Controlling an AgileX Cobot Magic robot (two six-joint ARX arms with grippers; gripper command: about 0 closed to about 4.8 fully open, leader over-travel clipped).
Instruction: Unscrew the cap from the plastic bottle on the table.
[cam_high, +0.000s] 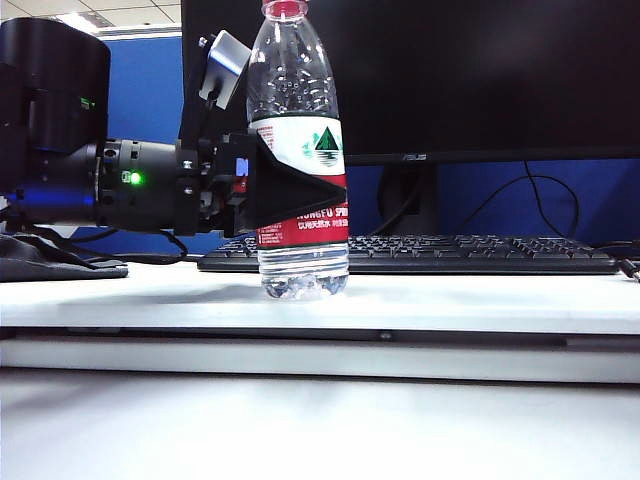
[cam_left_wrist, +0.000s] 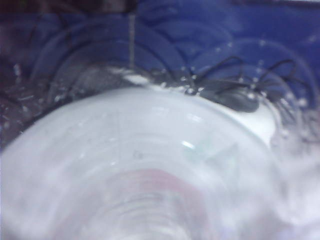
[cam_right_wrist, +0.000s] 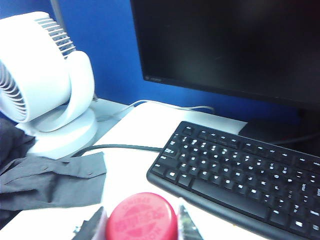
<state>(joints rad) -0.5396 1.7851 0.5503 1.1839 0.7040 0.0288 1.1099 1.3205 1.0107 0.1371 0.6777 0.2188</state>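
The plastic bottle (cam_high: 298, 150) stands upright on the table (cam_high: 480, 300), clear, with a red and white label. My left gripper (cam_high: 320, 187) comes in level from the left and is shut on the bottle's labelled body; one black finger (cam_high: 300, 185) lies across the label. In the left wrist view the bottle (cam_left_wrist: 150, 165) fills the picture as a blur and hides the jaws. The red cap (cam_high: 285, 8) sits on the neck at the exterior view's top edge. In the right wrist view the cap (cam_right_wrist: 142, 217) lies between my right gripper's (cam_right_wrist: 142, 224) fingers (cam_right_wrist: 92, 227), which press on both sides.
A black keyboard (cam_high: 450, 252) and a dark monitor (cam_high: 450, 70) stand behind the bottle. The right wrist view also shows a white fan (cam_right_wrist: 45, 80), a crumpled grey cloth (cam_right_wrist: 45, 180) and a black cable (cam_right_wrist: 115, 147) on the table beside the keyboard (cam_right_wrist: 240, 170).
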